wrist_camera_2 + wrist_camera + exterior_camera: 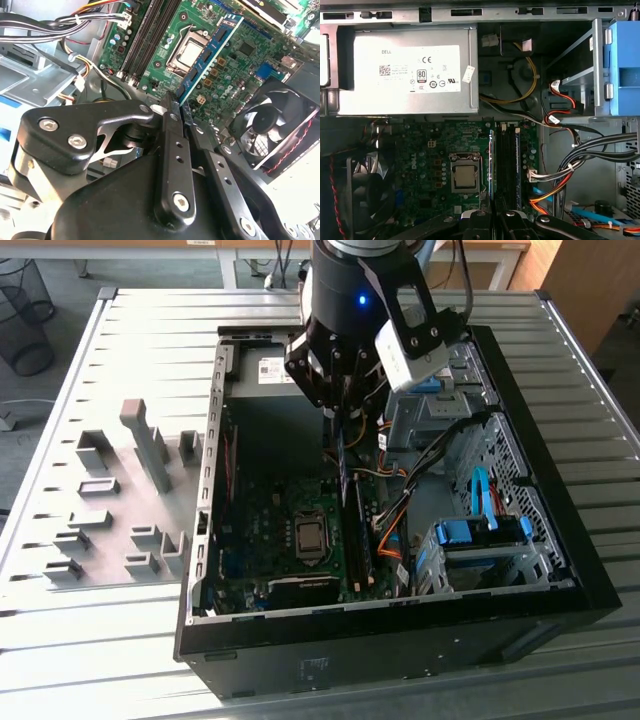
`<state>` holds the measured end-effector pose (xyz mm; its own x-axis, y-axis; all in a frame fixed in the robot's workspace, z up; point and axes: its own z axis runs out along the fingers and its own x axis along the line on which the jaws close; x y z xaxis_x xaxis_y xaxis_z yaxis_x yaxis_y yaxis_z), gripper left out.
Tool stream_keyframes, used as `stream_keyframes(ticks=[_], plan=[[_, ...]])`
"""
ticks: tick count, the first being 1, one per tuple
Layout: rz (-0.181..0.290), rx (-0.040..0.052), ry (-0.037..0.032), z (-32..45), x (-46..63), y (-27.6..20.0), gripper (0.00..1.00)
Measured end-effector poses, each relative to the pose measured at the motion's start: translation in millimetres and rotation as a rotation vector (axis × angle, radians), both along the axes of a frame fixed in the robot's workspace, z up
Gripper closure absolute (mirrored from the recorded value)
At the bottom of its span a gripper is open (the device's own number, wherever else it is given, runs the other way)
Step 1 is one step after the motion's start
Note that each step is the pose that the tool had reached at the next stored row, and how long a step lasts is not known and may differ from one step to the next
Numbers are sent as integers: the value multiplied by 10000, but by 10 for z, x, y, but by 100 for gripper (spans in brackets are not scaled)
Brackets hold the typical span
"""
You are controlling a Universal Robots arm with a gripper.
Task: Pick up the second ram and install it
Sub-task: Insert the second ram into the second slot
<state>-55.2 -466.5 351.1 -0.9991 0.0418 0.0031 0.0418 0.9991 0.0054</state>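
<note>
My gripper hangs over the open computer case, shut on the second ram, a thin blue-green board with small dark chips. In the second wrist view the two black fingers pinch one end of the stick at the gripper, and the rest reaches out above the motherboard, beside the processor socket. The first wrist view has the ram edge-on as a thin blue line, just beside the dark memory slots. It hangs above the board, over the slot area.
A grey power supply fills the case's far end. A fan sits beside the board. Cable bundles and a blue drive cage crowd the exterior view's right. Grey fixture blocks stand on the slatted table at its left.
</note>
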Motion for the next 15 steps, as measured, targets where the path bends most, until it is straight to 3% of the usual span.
stream_keyframes(ticks=[15], plan=[[1,-6,1,-69,28,0,86]])
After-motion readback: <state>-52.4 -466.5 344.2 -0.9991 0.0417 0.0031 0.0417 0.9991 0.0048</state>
